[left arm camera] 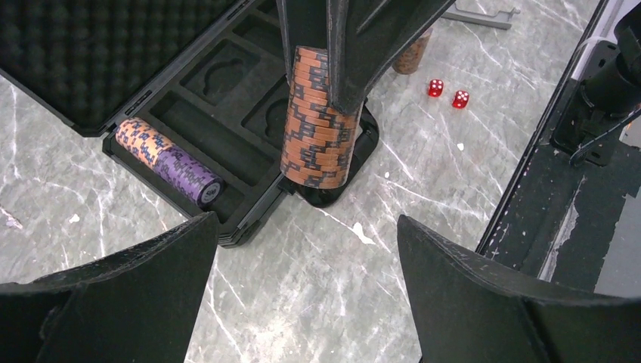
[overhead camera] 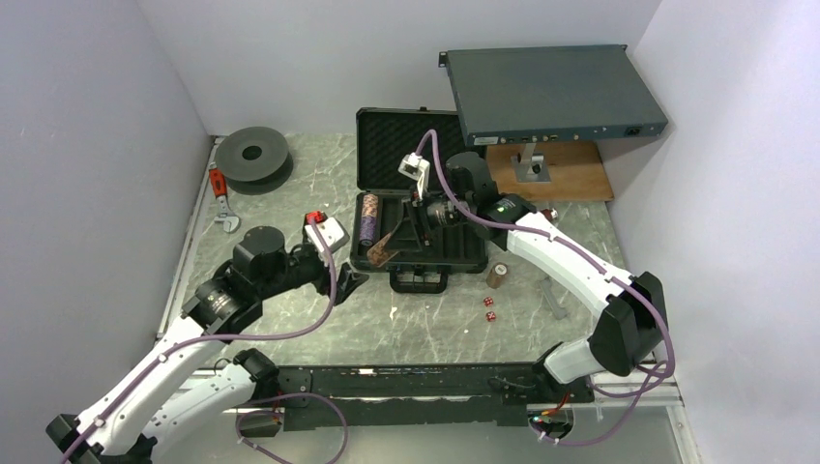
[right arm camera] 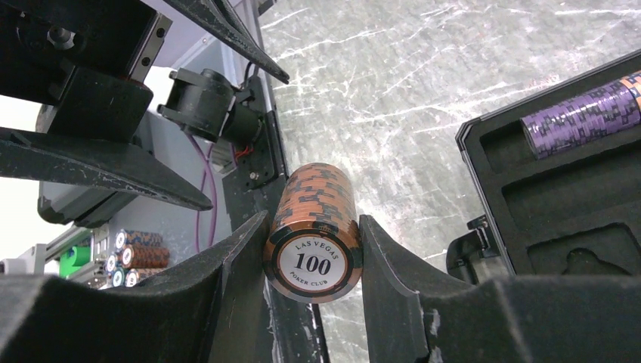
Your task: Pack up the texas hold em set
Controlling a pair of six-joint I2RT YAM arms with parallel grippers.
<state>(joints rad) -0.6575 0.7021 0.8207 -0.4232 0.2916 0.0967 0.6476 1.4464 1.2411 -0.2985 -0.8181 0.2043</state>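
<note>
Right gripper is clamped on a brown chip stack, tilted, at the near-left part of the open black case, which sits mid-bench towards the far edge. A purple and brown row of chips lies in the tray's left slot. Left gripper hangs wide and empty just off the case's near-left corner. On the bench, a loose brown stack stands just right of the case, with two red dice nearer the near edge.
</note>
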